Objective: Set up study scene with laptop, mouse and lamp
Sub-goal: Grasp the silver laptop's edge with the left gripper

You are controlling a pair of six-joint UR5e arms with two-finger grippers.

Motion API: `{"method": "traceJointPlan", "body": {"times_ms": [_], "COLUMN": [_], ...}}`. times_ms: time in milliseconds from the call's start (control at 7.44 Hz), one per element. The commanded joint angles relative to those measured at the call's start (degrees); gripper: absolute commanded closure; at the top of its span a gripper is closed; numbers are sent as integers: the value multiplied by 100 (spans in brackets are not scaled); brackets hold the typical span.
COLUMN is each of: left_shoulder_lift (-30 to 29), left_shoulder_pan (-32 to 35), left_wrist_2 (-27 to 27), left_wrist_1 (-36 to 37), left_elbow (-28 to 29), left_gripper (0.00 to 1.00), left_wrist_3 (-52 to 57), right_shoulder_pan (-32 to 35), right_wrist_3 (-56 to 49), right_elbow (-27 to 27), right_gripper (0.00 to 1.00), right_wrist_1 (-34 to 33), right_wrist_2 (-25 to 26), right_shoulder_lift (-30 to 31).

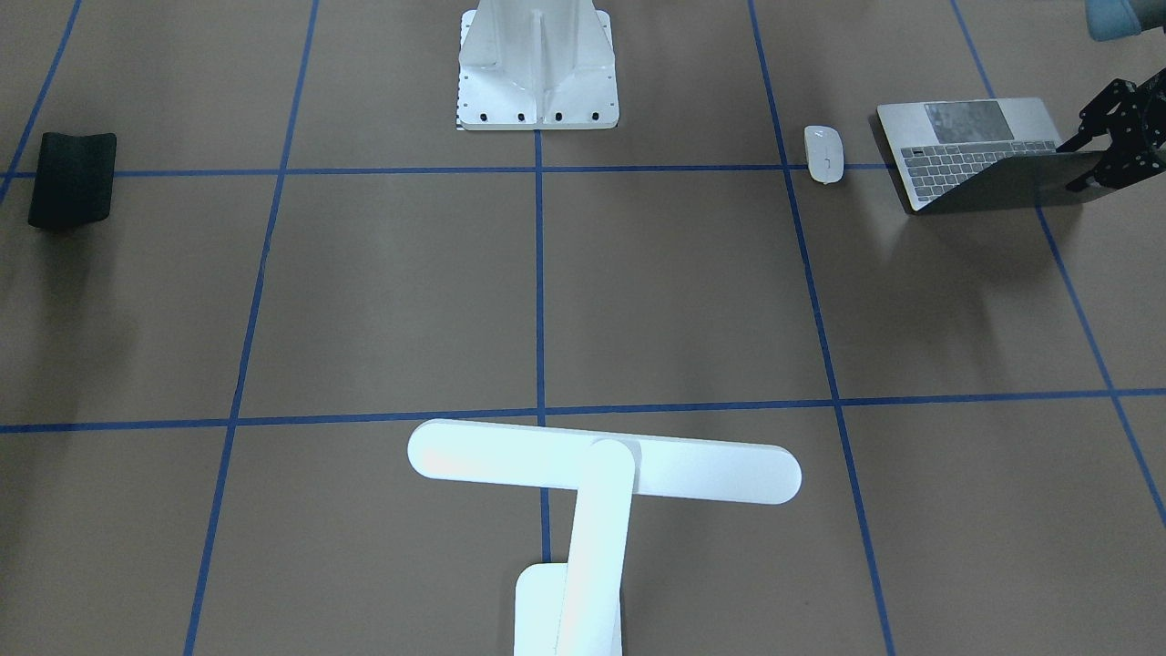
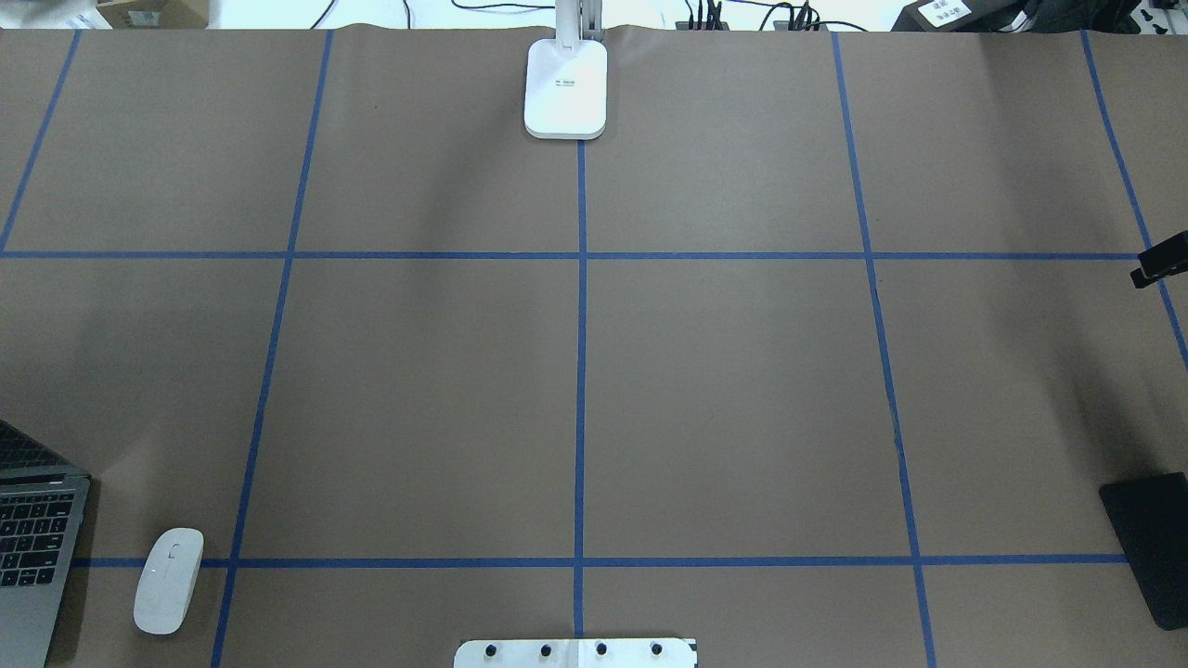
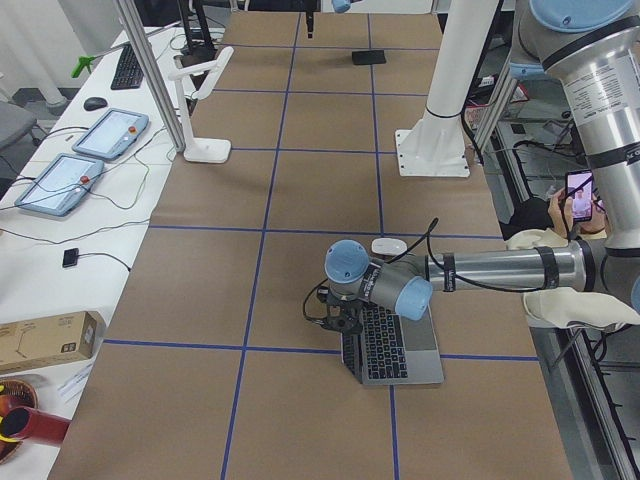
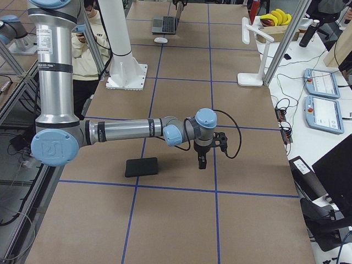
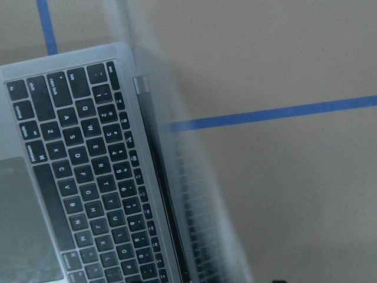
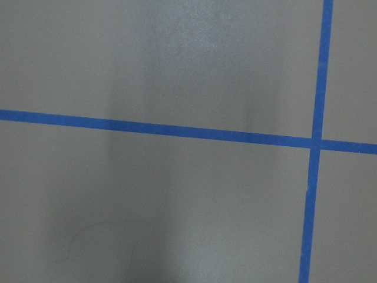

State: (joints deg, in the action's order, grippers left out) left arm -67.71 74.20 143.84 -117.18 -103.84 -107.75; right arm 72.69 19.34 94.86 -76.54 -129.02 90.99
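The laptop (image 1: 966, 150) lies at the table's left end with its lid raised about halfway; it also shows in the overhead view (image 2: 32, 547), in the left side view (image 3: 395, 345) and, keys up close, in the left wrist view (image 5: 88, 165). My left gripper (image 1: 1070, 169) straddles the top edge of the lid and is closing, still mostly open. The white mouse (image 1: 823, 153) lies beside the laptop (image 2: 168, 581). The white lamp (image 1: 601, 474) stands at the far middle edge (image 2: 566, 90). My right gripper (image 4: 202, 160) points down above bare paper, is open and holds nothing.
The white ribbed pedestal (image 1: 537, 73) stands at the robot's side of the table in the middle. A black mat (image 2: 1151, 547) lies at the right end (image 4: 141, 166). Blue tape lines grid the brown paper. Tablets and cables lie beyond the far edge (image 4: 322, 82).
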Motion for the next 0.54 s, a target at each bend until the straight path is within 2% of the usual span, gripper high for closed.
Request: {"method": "traceJointPlan", "body": {"times_ms": [0, 269, 403], "left_shoulder_lift": [-23, -93, -189], "left_shoulder_pan": [6, 15, 24], "left_wrist_2": [12, 239, 667], "left_wrist_1": [-7, 54, 81], "left_elbow": [4, -57, -49], "left_gripper": [100, 100, 100], "left_wrist_3": [-36, -80, -80], "right_shoulder_pan": [0, 0, 0], "right_wrist_3": [0, 0, -9], "right_elbow": [7, 7, 7], "right_gripper": [0, 0, 0], "right_wrist_1": [8, -1, 8], "right_wrist_2": [-1, -1, -1], "right_shoulder_lift": [15, 15, 15]}}
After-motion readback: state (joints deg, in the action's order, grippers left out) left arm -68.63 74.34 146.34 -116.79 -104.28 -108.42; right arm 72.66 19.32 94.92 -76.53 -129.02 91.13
